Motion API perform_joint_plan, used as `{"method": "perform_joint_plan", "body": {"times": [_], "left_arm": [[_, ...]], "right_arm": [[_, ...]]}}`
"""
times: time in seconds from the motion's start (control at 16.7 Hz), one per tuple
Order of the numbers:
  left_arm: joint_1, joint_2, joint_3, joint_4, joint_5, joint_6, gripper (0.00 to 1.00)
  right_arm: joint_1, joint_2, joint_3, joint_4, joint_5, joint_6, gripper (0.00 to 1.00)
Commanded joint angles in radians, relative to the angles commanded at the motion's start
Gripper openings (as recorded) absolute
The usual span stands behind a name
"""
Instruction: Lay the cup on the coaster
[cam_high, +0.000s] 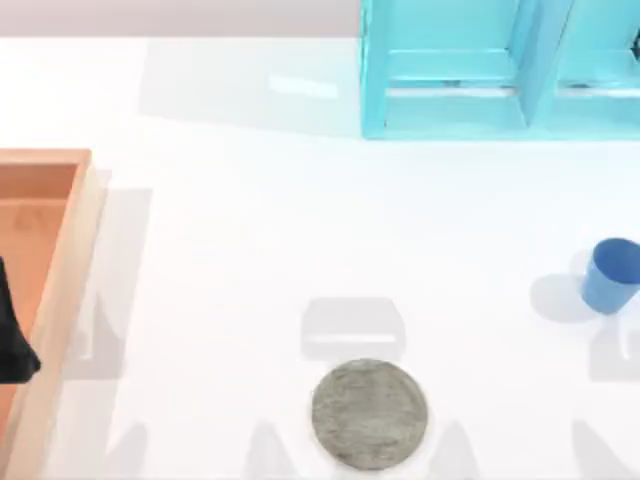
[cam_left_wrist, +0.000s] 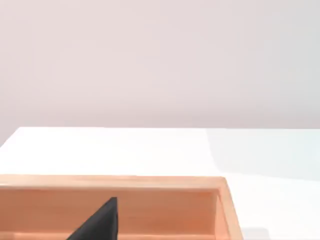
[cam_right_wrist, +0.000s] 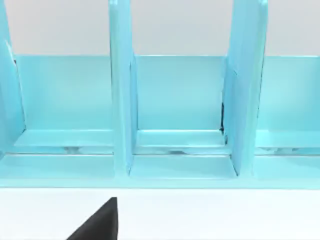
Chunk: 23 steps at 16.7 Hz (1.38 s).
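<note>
- The cup (cam_high: 611, 275) stands at the right edge of the top view, about mid-height in the frame; it is a small blue tumbler with a lighter rim, resting on the white tabletop (cam_high: 250, 260) and casting a soft shadow to its left.
- The coaster (cam_high: 369, 414), a mottled grey disc, lies flat at the lower centre of the top view, well apart from the cup and wider than it.
- A pale blue shelf unit (cam_high: 450, 70) with upright dividers fills the upper right of the top view; the right wrist view looks straight into its compartments (cam_right_wrist: 177, 115).
- A wooden tray (cam_high: 60, 290) with a light rim sits along the left edge of the top view; its wall (cam_left_wrist: 150, 210) also crosses the lower part of the left wrist view.
- A dark shape at the left edge of the top view overlaps the tray.
- Whether the jaws of either arm are open, closed or holding anything cannot be told; a dark wedge sits at the bottom of each wrist view.
</note>
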Motion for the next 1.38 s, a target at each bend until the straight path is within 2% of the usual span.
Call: {"method": "perform_joint_plan", "body": {"times": [0.24, 0.42, 0.84, 1.14, 1.38], "left_arm": [[0.0, 0.0, 0.0, 0.0, 0.0, 0.0, 1.0], [0.0, 0.0, 0.0, 0.0, 0.0, 0.0, 1.0], [0.0, 0.0, 0.0, 0.0, 0.0, 0.0, 1.0], [0.0, 0.0, 0.0, 0.0, 0.0, 0.0, 1.0], [0.0, 0.0, 0.0, 0.0, 0.0, 0.0, 1.0]], "right_arm": [[0.005, 0.027, 0.03, -0.018, -0.001, -0.022, 1.0], [0.02, 0.142, 0.155, -0.108, -0.003, -0.129, 1.0], [0.059, 0.721, 0.64, -0.489, -0.007, -0.588, 1.0], [0.084, 1.067, 0.842, -0.753, 0.008, -0.841, 1.0], [0.106, 1.417, 1.079, -0.97, 0.014, -1.083, 1.0]]}}
